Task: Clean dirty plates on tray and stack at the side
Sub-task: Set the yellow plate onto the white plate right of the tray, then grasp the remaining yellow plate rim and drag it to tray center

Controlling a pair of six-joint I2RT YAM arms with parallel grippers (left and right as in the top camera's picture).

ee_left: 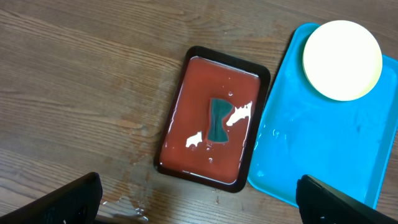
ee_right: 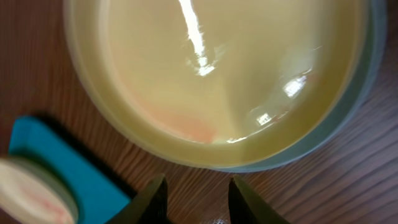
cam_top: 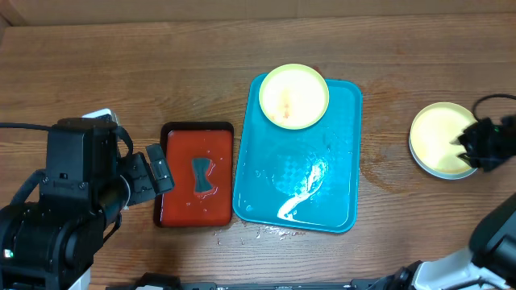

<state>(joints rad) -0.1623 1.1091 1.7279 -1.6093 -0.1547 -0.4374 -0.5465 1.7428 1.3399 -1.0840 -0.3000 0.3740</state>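
- turquoise tray [cam_top: 339, 193]: landmark for every position below; wet film and bright highlights across its floor, small puddle [cam_top: 270, 232] on the table [cam_top: 121, 64] at its near edge.
- stained plate [cam_top: 294, 97]: pale yellow-green, inside the tray at its far end, propped tilted on the far rim; orange smear on the inner face; judged the one left to clean.
- stacked yellow plate [ee_right: 211, 74]: well to the right of the tray, nested on the blue plate [ee_right: 367, 99]; faint orange tinge toward one rim.
- right gripper [ee_right: 198, 200]: just off the stack's edge, on the side away from the tray; fingers a little apart, table showing between them, clamped on nothing.
- left gripper [ee_left: 198, 186]: left of the tray, above the red tray [ee_left: 186, 118]; fingers spread wide, empty.
- dark bow-tie-shaped piece [cam_top: 202, 175]: inside the red tray, apparently under shallow liquid; kind unclear.
- handling, as judged: light, stiff plastic, unlikely to break; glossy and probably wet, hence slippery; shallow, with no purchase on the flat face.
- hold, as judged: pinch across the raised rim, one finger inside and one outside, on the side of the stained plate toward the tray's centre, clear of the tray wall; lift level.
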